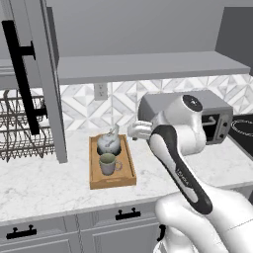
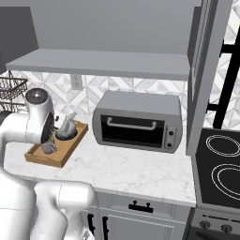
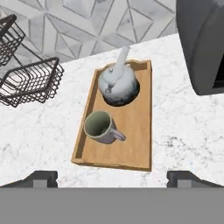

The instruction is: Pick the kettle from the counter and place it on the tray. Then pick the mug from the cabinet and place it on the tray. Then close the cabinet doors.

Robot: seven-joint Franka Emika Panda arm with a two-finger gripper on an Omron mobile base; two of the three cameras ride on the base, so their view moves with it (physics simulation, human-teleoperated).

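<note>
While the gripper (image 3: 112, 177) hung above the counter (image 3: 183, 131) with its fingers spread wide and nothing between them, the kettle (image 3: 116, 84) and the mug (image 3: 101, 127) both sat inside the wooden tray (image 3: 138, 127). The kettle stood at the end nearer the tiled wall, the mug just beside it toward the counter's front edge, its handle pointing toward the toaster oven (image 1: 217, 116). One cabinet door (image 1: 37, 74) stood open above the dish rack (image 1: 20, 128).
</note>
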